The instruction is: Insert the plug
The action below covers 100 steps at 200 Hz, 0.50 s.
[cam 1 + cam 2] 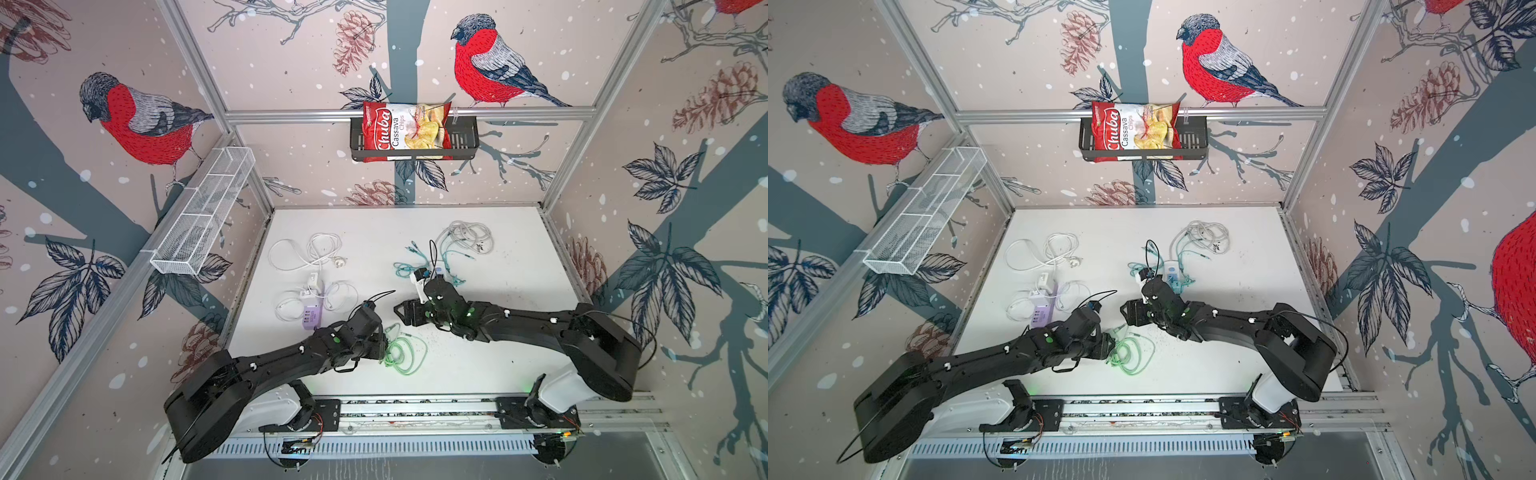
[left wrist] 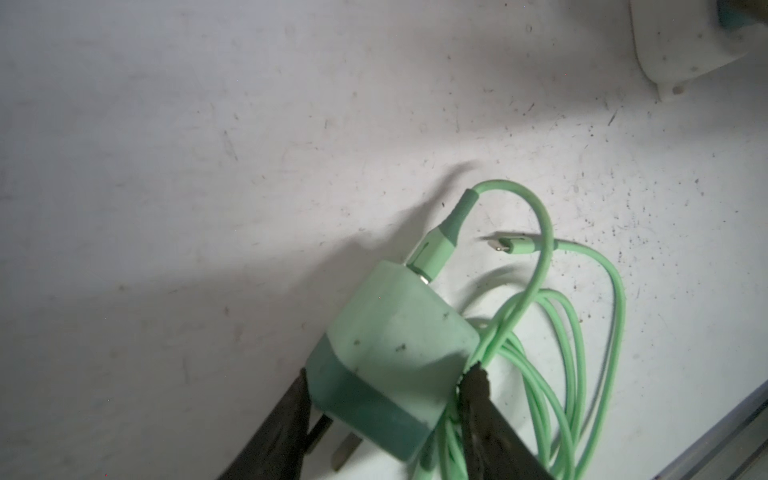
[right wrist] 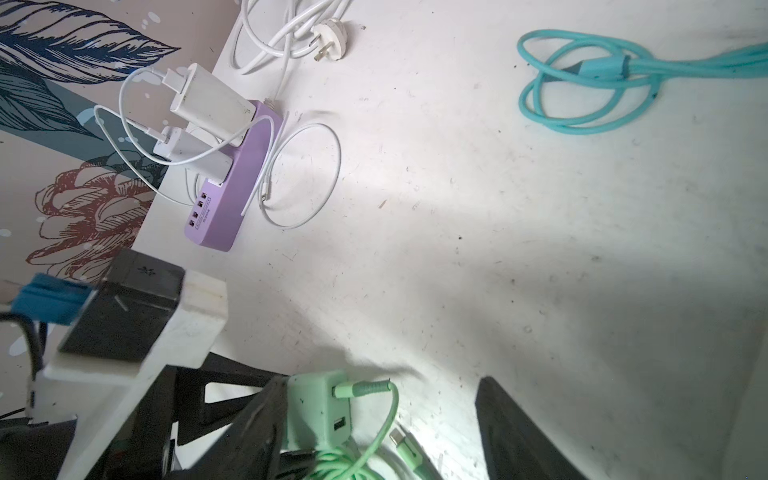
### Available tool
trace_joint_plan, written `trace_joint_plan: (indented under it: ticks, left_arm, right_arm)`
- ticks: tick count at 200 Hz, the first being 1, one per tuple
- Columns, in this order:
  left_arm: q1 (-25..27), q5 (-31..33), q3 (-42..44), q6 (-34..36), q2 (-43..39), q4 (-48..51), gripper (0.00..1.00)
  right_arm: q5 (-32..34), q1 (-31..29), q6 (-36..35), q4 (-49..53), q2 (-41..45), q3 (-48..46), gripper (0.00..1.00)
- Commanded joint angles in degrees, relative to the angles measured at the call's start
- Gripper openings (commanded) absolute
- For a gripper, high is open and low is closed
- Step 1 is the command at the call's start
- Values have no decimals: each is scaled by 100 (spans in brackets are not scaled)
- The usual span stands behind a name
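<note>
A mint-green charger plug [image 2: 399, 332] sits between the fingers of my left gripper [image 2: 390, 372], prongs pointing back toward the wrist. One fingertip touches its darker side and the other presses its green cable [image 1: 405, 353] against the opposite side. The cable runs from the plug's top, and its free connector [image 2: 511, 245] lies on the table. My right gripper [image 3: 382, 382] stands open just beside it, one finger next to the plug [image 3: 316, 407]. A purple power strip [image 3: 232, 187] with two white chargers in it lies at the left edge of the table [image 1: 478, 374].
A white cable with a plug [image 1: 307, 253] lies behind the purple strip [image 1: 311, 318]. Teal cables [image 3: 582, 83] and a grey cable bundle [image 1: 467, 237] lie behind the right arm by a white strip [image 1: 1170, 268]. A wire basket [image 1: 203, 216] and a chips basket [image 1: 405, 129] hang on the walls.
</note>
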State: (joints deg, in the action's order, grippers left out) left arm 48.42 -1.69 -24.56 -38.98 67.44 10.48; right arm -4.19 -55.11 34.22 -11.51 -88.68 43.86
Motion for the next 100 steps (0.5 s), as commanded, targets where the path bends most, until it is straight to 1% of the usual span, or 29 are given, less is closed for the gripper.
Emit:
trace_joint_plan:
  ticks: [1, 40, 100]
  left_arm:
    - [35, -52, -58, 109, 32, 52, 54]
    - [79, -95, -108, 315, 30, 106, 54]
    - [148, -86, -240, 450, 467, 125, 53]
  right_arm:
    - [72, 10, -104, 39, 71, -10, 72]
    - [54, 54, -173, 100, 124, -32, 73]
    - [-82, 76, -212, 74, 196, -85, 75]
